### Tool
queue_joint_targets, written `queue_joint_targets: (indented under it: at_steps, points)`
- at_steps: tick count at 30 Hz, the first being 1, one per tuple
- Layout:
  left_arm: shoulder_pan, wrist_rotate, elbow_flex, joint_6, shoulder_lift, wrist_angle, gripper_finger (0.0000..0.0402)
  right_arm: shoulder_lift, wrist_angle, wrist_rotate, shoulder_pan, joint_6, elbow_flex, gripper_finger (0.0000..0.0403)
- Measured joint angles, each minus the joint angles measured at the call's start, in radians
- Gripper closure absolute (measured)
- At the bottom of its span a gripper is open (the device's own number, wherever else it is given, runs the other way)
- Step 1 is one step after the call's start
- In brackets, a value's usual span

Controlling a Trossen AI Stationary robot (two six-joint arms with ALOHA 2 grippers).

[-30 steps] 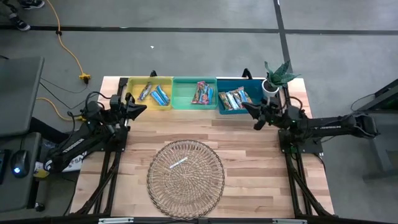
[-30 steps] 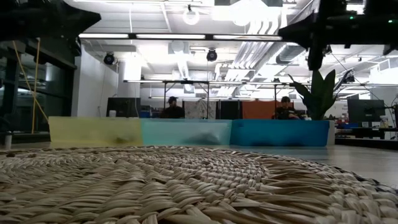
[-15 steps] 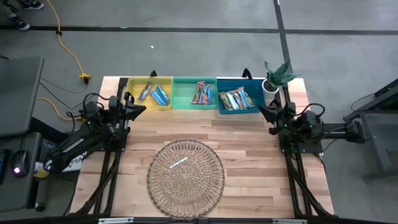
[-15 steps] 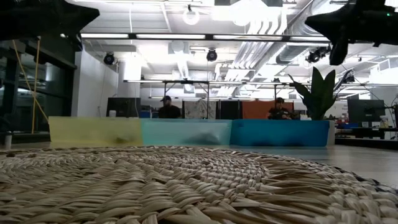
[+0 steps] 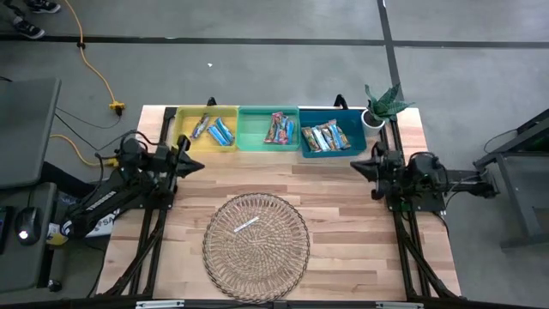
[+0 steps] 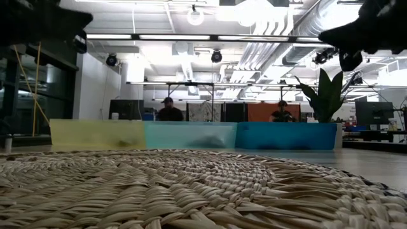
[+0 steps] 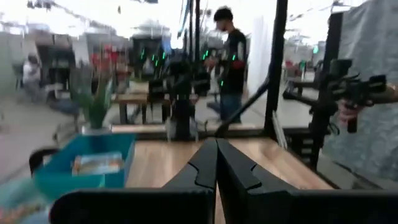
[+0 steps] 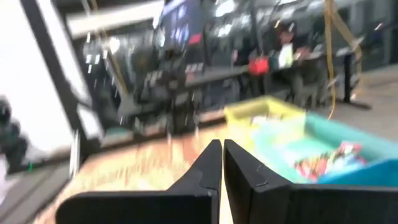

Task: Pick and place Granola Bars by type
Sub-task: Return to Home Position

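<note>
The left gripper (image 5: 190, 161) and right gripper (image 5: 358, 166) hang closed and empty on either side of the basket (image 5: 304, 257). What looks like one pale bar (image 5: 246, 225) lies diagonally inside it, nearer the left arm. The other bars (image 5: 221, 131) sit in the bins (image 5: 253, 129).

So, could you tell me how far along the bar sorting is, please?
Done: bars lie sorted in the yellow bin, green bin and blue bin. In hand: nothing; left gripper and right gripper are shut, empty, at the sides of the table. Left: one pale thin thing in the basket, possibly a bar.
</note>
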Motion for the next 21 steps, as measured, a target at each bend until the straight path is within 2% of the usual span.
queue_joint_targets:
  at_steps: [4,8,13,17,21]
  points:
    - [0.000,-0.019,0.000,0.021,0.000,-0.118,0.0401,0.000,-0.142,-0.031,0.000,-0.005,0.014,0.0403]
    - [0.000,-0.097,0.000,0.071,0.000,-0.206,0.0401,0.000,-0.176,-0.022,0.000,-0.005,0.014,0.0403]
    - [0.000,-0.250,0.000,0.115,0.000,-0.214,0.0401,0.000,-0.202,-0.019,0.000,-0.006,0.014,0.0403]
    - [-0.021,-0.275,0.000,0.114,0.000,-0.197,0.0401,0.000,-0.223,-0.008,0.000,-0.006,0.014,0.0402]
    - [-0.095,-0.342,0.000,0.098,0.000,-0.190,0.0401,0.000,-0.225,0.003,0.000,-0.008,0.014,0.0402]
